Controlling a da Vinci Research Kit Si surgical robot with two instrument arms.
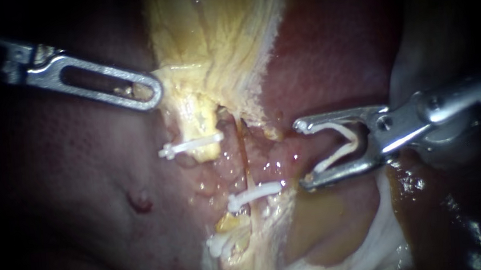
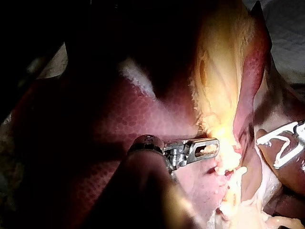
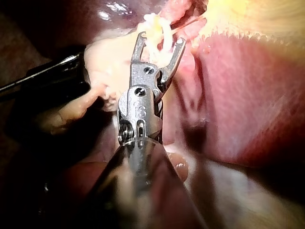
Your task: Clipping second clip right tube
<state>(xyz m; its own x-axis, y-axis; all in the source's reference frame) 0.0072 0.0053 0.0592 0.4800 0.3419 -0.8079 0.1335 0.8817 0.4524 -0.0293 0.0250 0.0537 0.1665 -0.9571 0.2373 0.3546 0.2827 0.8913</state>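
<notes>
Shaft of right instrument fills the near part of the right wrist view. Its jaws stand wide in a fork w/ a white open clip seated btwn them, one leg along each jaw, so both jaws hold it.

In the endoscope view the same instrument comes in from the right. The open clip makes a V w/ its mouth toward the tissue. The jaw tips sit near the right tube but apart from it, w/ a pink lump of tissue btwn. No part of the tube lies inside the V.

The right tube is a thin yellowish strand running up-down in mid view. A lower clip, closed, crosses it, and that clip's right end stops just short of the lower jaw tip. An upper clip, also closed, sits across a yellow stalk further left.

Beyond that, left instrument comes in from upper left. Its jaws lie together, clamped on the edge of the yellow tissue, and a bit of tissue shows thru the jaw slot. The left wrist view shows the same: tip at the yellow edge. Dark red liver lies behind and around everything.
</notes>
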